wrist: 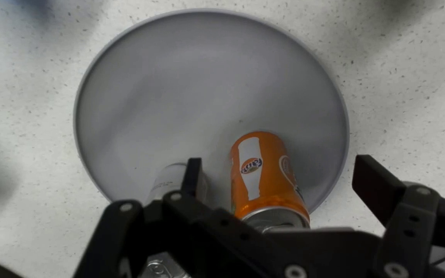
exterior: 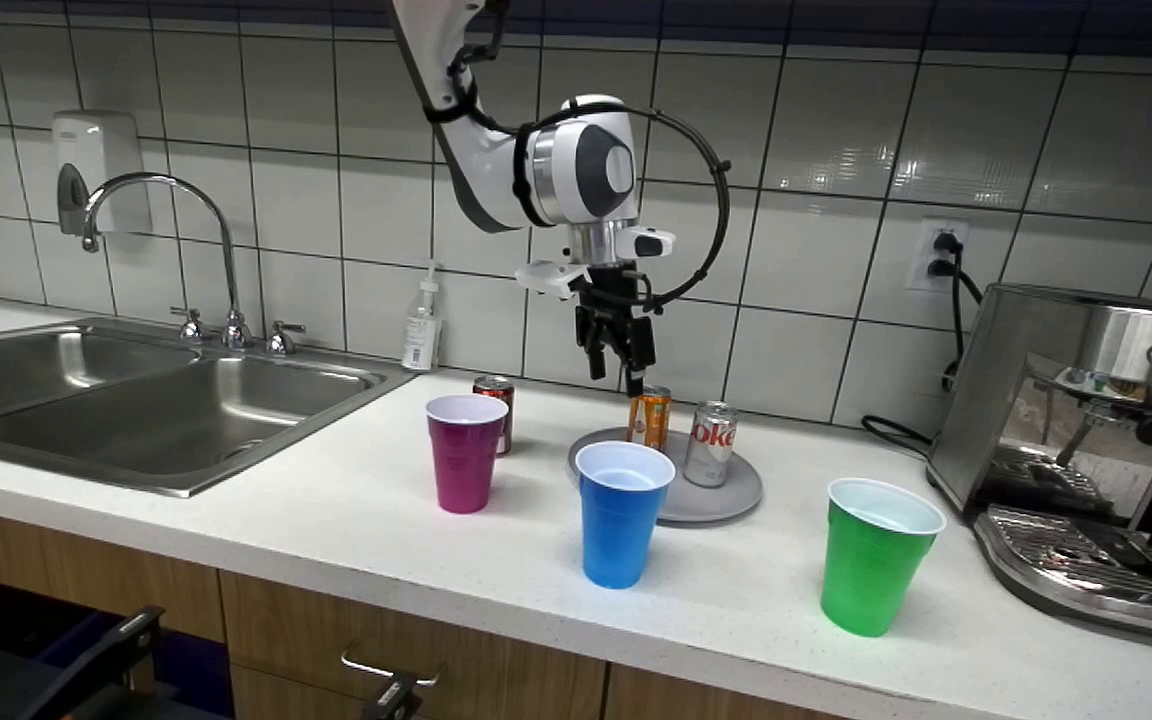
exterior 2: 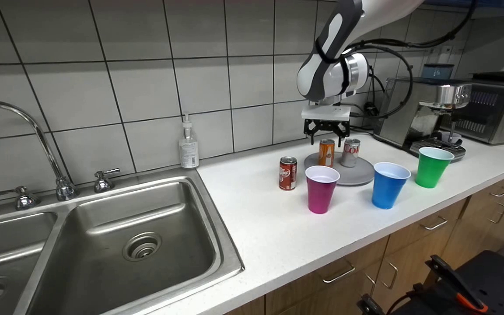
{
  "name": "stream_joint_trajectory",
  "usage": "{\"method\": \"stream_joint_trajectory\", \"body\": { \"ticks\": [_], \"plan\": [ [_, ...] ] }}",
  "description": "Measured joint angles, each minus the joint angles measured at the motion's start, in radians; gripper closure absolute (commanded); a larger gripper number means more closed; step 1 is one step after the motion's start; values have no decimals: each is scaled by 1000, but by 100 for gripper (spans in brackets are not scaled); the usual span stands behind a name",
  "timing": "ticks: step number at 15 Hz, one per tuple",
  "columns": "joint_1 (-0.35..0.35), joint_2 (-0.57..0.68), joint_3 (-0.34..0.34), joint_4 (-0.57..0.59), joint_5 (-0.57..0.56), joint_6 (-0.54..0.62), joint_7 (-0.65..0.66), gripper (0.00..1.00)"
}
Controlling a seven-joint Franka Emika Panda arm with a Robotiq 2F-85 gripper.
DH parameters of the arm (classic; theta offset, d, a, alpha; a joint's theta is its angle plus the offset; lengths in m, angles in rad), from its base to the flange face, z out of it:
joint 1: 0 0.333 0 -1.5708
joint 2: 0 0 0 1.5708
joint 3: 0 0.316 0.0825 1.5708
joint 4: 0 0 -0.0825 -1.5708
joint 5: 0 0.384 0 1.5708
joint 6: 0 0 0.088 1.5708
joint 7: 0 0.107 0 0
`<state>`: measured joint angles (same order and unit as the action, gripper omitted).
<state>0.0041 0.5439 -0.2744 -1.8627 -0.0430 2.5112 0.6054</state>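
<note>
My gripper [exterior 2: 325, 142] hangs above the counter with its jaws wide apart and nothing held. In the wrist view an orange Fanta can [wrist: 261, 173] shows below and between the open fingers. It stands upright on a round grey plate [wrist: 207, 77]. Beside it on the plate is a silver Diet Coke can [exterior: 711, 445], partly hidden behind a finger in the wrist view. A dark red Dr Pepper can [exterior 2: 287, 173] stands off the plate. On the counter stand a purple cup [exterior: 466, 455], a blue cup [exterior: 621, 515] and a green cup [exterior: 876, 555].
A double steel sink [exterior 2: 147, 214] with a tall faucet [exterior: 226, 250] lies to one side, a soap bottle [exterior 2: 189, 148] near its corner. An espresso machine [exterior: 1086, 420] stands at the opposite end. A tiled wall [exterior: 796, 240] runs close behind the plate.
</note>
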Motion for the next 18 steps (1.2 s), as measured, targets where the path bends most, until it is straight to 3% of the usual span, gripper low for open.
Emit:
{"method": "stream_joint_trajectory", "body": {
  "ticks": [17, 18],
  "plan": [
    [-48, 189, -1, 244, 18, -63, 6, 0],
    [-50, 196, -2, 256, 19, -68, 8, 25]
  ]
}}
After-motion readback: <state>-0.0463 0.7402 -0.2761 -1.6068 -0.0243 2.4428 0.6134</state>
